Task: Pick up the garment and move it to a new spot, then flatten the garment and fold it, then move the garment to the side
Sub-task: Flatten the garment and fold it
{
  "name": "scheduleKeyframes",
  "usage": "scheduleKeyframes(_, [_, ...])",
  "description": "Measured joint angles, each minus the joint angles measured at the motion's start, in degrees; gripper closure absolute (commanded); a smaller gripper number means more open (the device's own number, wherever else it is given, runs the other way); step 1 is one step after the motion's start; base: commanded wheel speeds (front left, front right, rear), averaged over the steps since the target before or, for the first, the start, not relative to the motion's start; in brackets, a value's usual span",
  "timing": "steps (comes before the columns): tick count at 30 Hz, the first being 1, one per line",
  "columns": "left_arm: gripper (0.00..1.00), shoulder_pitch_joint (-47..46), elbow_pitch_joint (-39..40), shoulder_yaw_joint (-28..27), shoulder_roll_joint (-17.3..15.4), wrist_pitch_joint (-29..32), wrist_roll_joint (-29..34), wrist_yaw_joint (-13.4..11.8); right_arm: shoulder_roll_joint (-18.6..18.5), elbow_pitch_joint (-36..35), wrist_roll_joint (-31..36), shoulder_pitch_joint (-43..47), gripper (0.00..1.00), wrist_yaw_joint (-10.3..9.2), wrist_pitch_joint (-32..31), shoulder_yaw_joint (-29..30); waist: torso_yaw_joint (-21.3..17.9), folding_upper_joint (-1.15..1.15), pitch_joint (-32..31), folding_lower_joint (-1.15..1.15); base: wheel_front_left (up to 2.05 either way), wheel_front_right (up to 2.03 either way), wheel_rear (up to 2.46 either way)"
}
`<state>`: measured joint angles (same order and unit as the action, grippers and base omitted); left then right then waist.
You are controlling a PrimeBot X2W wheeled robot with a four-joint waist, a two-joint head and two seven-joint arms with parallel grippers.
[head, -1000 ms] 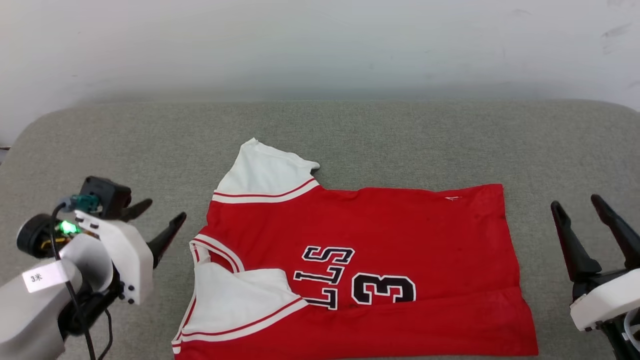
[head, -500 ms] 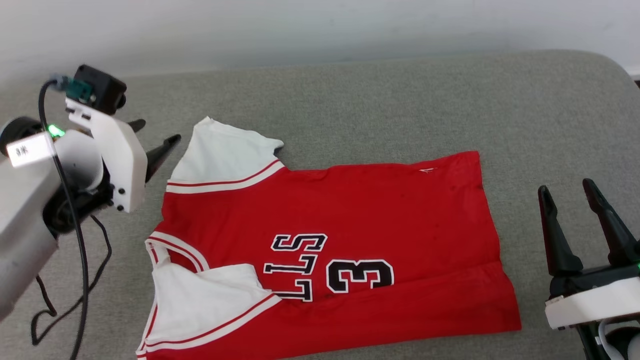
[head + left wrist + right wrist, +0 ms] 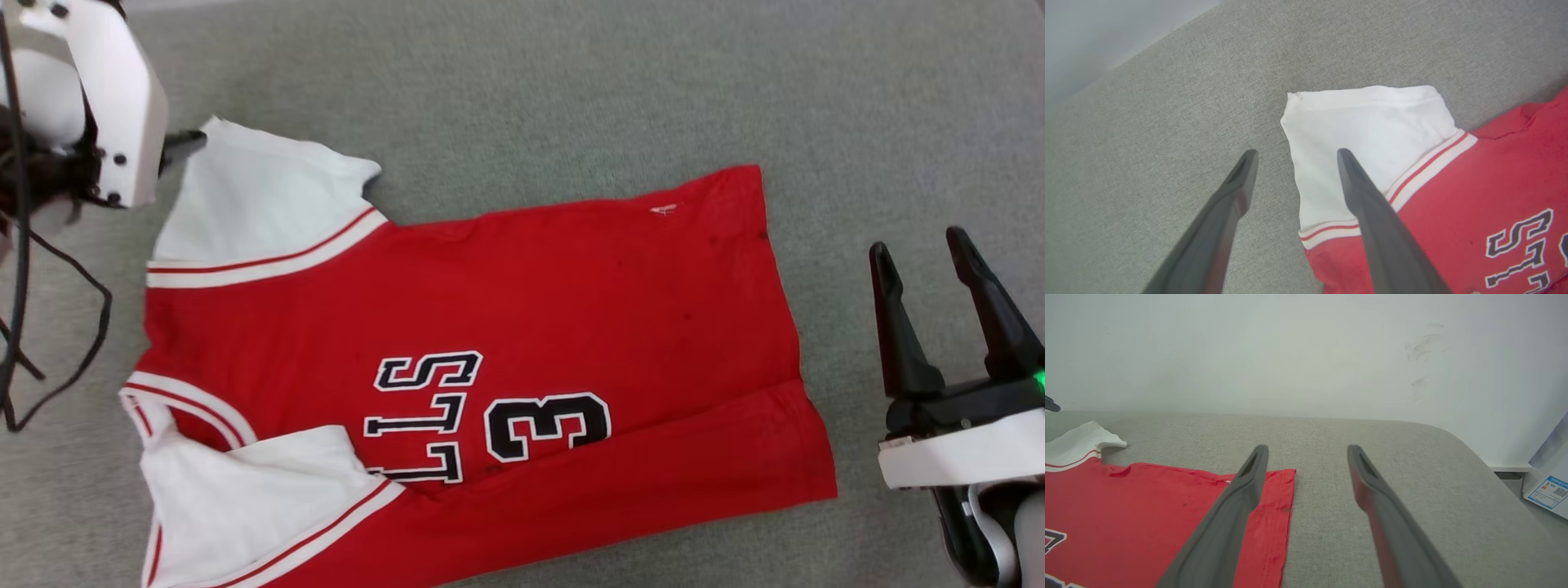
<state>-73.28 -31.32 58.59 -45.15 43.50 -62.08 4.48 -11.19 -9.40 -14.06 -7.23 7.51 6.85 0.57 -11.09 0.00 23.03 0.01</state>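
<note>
The garment (image 3: 490, 327) lies spread mid-frame on the grey worktop (image 3: 571, 82): soft, light, floppy jersey. The left end effector (image 3: 1297, 152), fingers spread, straddles the white sleeve (image 3: 1363, 122) edge at upper left, likely the best pinch point. The right end effector (image 3: 917, 242), spread and empty, hovers at the right edge, beside the hem.
</note>
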Motion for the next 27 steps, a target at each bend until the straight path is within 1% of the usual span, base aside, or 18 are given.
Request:
scheduleKeyframes(6, [0.0,-3.4,-2.8,0.3,0.5,2.3,1.2,-0.7,-0.4,0.3,-0.4,-2.6,0.0,0.0,1.0,-0.7,-1.8,0.0,5.1,0.0,0.0,0.0,0.0])
scheduleKeyframes(8, [0.0,-3.9,-3.9,0.8,0.6,2.3,2.2,-0.7,-0.5,0.7,-0.5,-3.1,0.0,0.0,1.4,-0.7,-2.3,0.0,6.7,0.0,0.0,0.0,0.0])
scheduleKeyframes(10, [0.0,-3.9,-5.0,0.6,0.6,2.4,1.8,-0.7,-0.6,1.1,-0.5,-3.6,0.0,0.0,1.7,-1.0,-2.8,0.0,8.0,0.0,0.0,0.0,0.0])
scheduleKeyframes(16, [0.0,-4.4,-6.4,1.1,0.5,4.5,0.9,0.1,-0.9,2.2,-0.6,-4.5,0.0,0.0,2.7,-1.2,-3.9,0.0,9.7,0.0,0.0,0.0,0.0])
scheduleKeyframes(17, [1.0,-4.4,-6.5,1.2,0.6,4.7,0.9,0.4,-0.9,2.4,-0.6,-4.5,0.0,0.0,2.7,-1.2,-4.0,0.0,9.7,-0.01,0.0,0.0,0.0])
scheduleKeyframes(20, [1.0,-3.9,-6.4,1.6,0.9,4.7,0.7,1.0,-1.3,3.0,-0.6,-4.8,0.0,0.0,2.8,-1.0,-3.8,0.0,9.2,-0.01,0.0,0.0,0.0])
scheduleKeyframes(23, [1.0,-2.9,-6.6,1.7,1.8,2.9,0.5,1.1,-2.1,3.1,-0.7,-5.4,0.0,0.0,2.7,-0.6,-3.3,0.0,8.3,0.0,0.0,0.0,0.0])
scheduleKeyframes(27, [1.0,-1.8,-6.8,1.6,3.2,-0.7,0.6,1.4,-5.3,2.9,-1.1,-6.7,0.0,0.0,1.0,-0.2,-1.9,0.0,6.5,0.0,0.0,0.0,0.0])
